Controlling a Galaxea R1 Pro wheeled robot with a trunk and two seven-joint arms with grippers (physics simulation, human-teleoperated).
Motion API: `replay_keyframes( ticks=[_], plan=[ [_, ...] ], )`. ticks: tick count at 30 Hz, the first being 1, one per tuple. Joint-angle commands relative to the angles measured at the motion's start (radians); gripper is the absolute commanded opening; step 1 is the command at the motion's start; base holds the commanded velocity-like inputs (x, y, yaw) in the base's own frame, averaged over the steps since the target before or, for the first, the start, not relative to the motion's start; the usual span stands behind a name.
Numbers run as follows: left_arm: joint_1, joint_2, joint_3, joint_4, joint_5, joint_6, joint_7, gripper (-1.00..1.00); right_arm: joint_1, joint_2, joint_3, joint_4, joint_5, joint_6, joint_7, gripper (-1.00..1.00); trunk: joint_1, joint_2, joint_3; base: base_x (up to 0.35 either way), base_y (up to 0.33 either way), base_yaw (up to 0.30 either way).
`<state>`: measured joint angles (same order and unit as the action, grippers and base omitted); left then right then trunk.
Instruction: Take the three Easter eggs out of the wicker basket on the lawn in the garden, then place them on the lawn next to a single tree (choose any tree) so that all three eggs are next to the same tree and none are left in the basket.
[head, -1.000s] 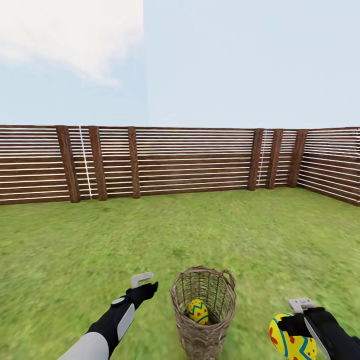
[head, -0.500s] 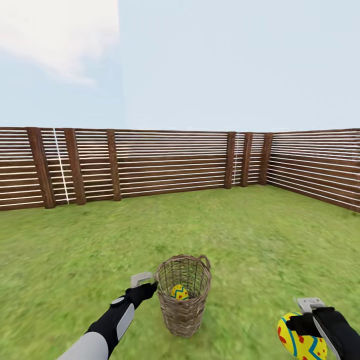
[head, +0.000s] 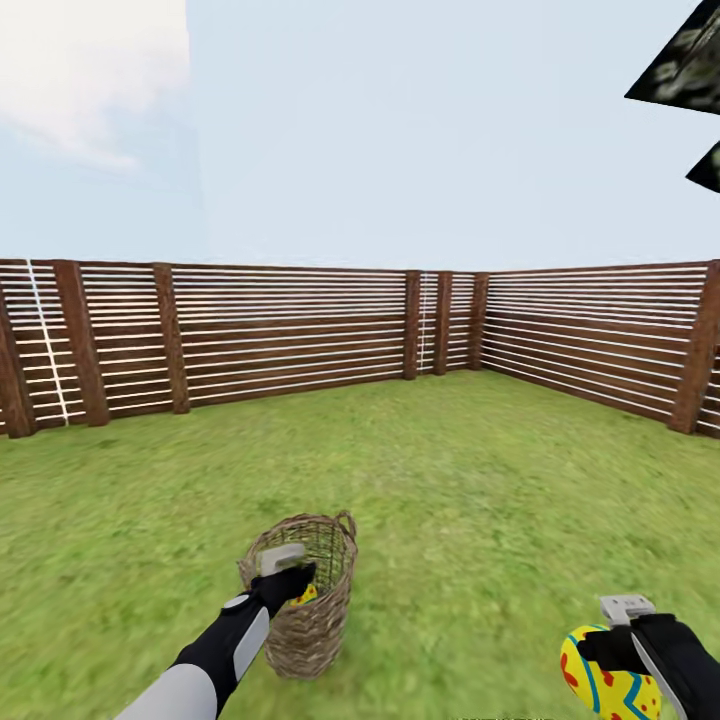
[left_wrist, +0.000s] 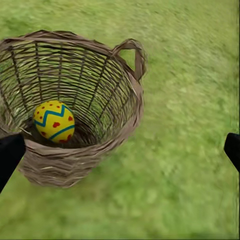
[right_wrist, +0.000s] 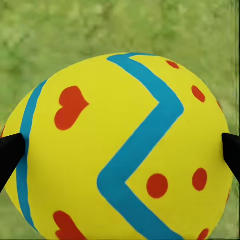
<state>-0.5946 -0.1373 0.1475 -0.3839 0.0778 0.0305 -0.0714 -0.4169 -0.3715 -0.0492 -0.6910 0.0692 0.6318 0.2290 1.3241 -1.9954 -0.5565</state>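
Observation:
The wicker basket (head: 322, 622) stands on the lawn (head: 450, 470) at the lower left of the head view. One yellow Easter egg (left_wrist: 54, 121) with red dots and a blue zigzag lies at its bottom; a sliver of that egg (head: 308, 594) shows beside my left gripper (head: 288, 572). The left gripper (left_wrist: 120, 152) is open and hangs in front of the basket's (left_wrist: 100, 100) rim, above the grass. My right gripper (head: 612, 640) is shut on a second egg (head: 600, 690) at the lower right. That egg (right_wrist: 125, 150) sits between the black fingertips (right_wrist: 10, 152).
A brown slatted wooden fence (head: 300, 330) runs around the lawn and turns a corner at the centre right. Dark blocky leaf patches of a tree crown (head: 685, 65) poke in at the top right. Open grass lies ahead and to the right.
The camera has turned to the right: fence and basket have slid left in the picture, and tree leaves have come in at the top right. Both arms keep their pose; the right still holds its egg.

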Motion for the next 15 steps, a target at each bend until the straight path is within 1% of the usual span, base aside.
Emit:
replay_keyframes(
  ticks=[1,11,15],
  plan=[
    [-0.001,-0.001,0.006,-0.001,0.008,0.003,-0.006,1.0,0.0,0.0,-0.003,-0.001,0.007,0.003,0.007,-1.0,0.0,-0.001,0.0,0.0,-0.335,-0.235],
    [-0.001,-0.001,0.006,0.0,0.008,0.002,-0.007,1.0,0.0,0.002,-0.003,-0.001,0.006,0.003,0.007,-1.0,0.0,-0.001,0.012,0.0,-0.335,-0.235],
    [-0.001,-0.002,0.006,0.0,0.007,0.002,-0.007,1.0,0.0,0.005,-0.002,-0.001,0.007,0.003,0.007,-1.0,0.0,-0.001,0.015,0.0,-0.232,-0.15]
  ],
)
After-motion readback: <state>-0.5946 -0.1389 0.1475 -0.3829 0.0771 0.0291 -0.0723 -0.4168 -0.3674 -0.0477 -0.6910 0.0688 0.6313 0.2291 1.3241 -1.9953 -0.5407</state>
